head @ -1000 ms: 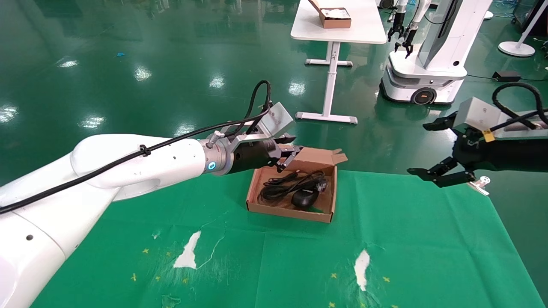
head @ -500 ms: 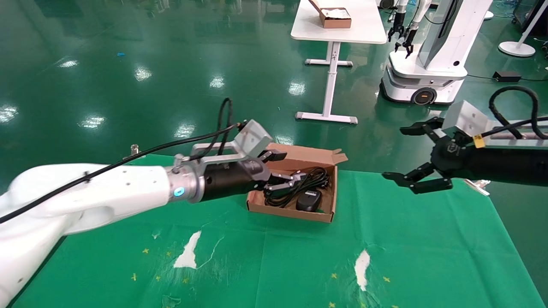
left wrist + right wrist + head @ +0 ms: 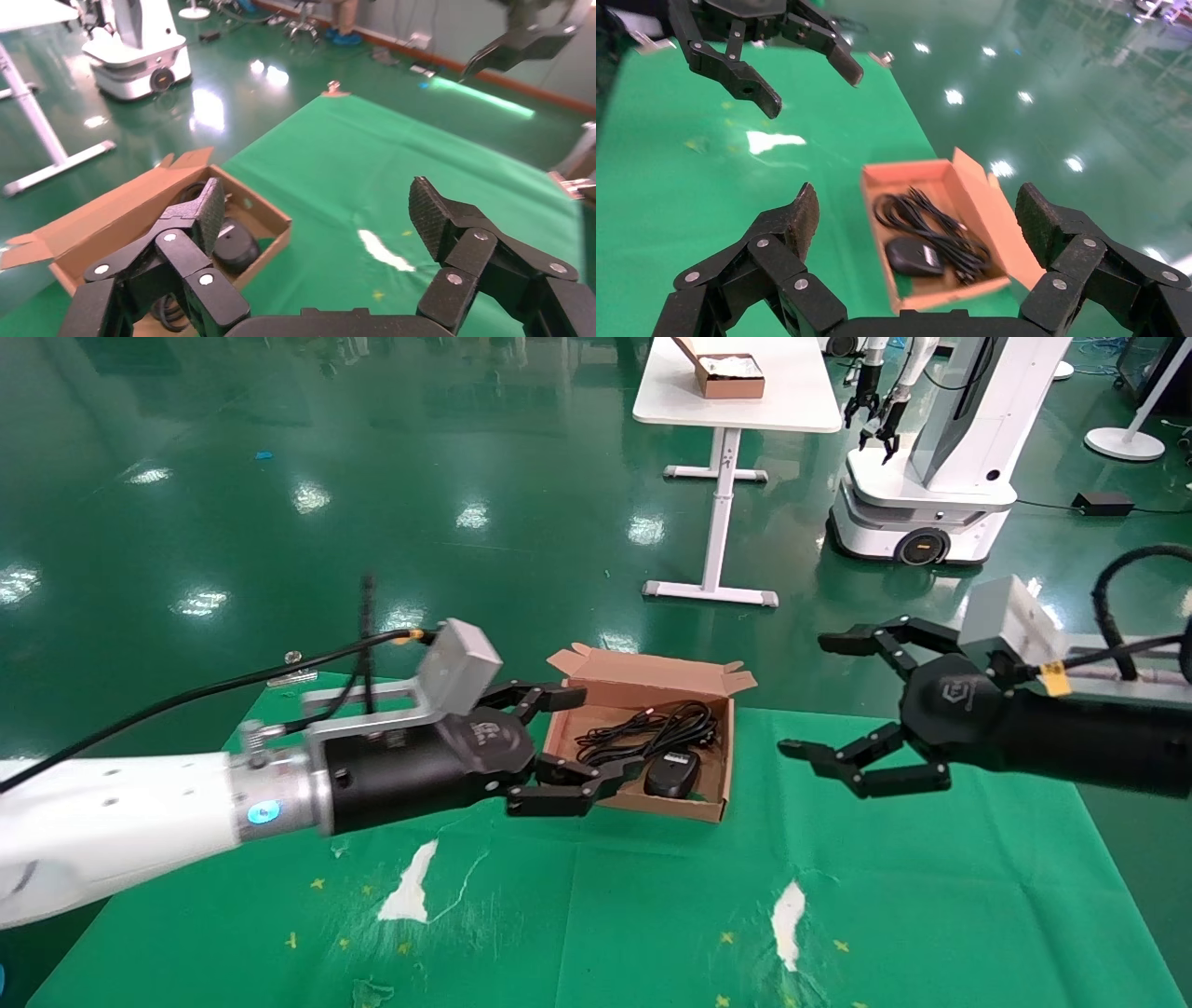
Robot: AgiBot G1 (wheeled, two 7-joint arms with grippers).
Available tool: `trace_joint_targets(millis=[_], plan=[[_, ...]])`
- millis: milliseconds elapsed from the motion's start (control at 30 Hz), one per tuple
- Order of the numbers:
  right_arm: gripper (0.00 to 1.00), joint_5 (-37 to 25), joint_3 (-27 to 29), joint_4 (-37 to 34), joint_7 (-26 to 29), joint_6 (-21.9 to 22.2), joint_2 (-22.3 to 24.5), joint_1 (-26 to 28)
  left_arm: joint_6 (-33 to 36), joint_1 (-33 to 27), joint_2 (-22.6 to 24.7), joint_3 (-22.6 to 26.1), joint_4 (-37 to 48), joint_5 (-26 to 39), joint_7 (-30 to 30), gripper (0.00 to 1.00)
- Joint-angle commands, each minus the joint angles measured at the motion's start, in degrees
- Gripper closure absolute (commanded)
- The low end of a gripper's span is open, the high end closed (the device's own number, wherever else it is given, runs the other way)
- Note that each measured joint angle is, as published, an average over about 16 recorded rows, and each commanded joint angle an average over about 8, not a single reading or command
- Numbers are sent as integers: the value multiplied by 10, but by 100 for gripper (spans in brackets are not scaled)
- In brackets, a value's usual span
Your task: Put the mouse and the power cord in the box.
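The box (image 3: 635, 798) stands open on the green cloth, its flap lid (image 3: 652, 670) folded back on the far side. Inside lie the black mouse (image 3: 672, 772) and the looped power cord (image 3: 649, 729). My left gripper (image 3: 607, 733) hangs open at the box's left edge, holding nothing. Off to the right of the box, my right gripper (image 3: 803, 694) is open and empty. The right wrist view looks down on the box (image 3: 877, 203), mouse (image 3: 912, 256) and cord (image 3: 933, 225). In the left wrist view a finger partly hides the mouse (image 3: 237, 247) in the box (image 3: 270, 239).
The green cloth (image 3: 885, 896) has white torn patches (image 3: 410, 887) near my side. Beyond the table, on the green floor, stand a white desk (image 3: 736, 402) carrying a small brown box (image 3: 728, 376) and another white robot (image 3: 931, 477).
My left gripper has drawn back from above the box, toward me and higher, to the box's left edge. My right gripper has moved left, closer to the box. The left one has opened; the right one stayed open.
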Motion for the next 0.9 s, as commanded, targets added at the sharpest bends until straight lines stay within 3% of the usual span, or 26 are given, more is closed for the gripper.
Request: trace_joint_targets(millis=[33,900], plan=[[0,12,9,24,13,-3,5,-17,17,12,-15,-15,-15,-11,0,0],[0,170,127,332,177,-40,76,-239,234,167,-200,-206,-200,-155,5,0]])
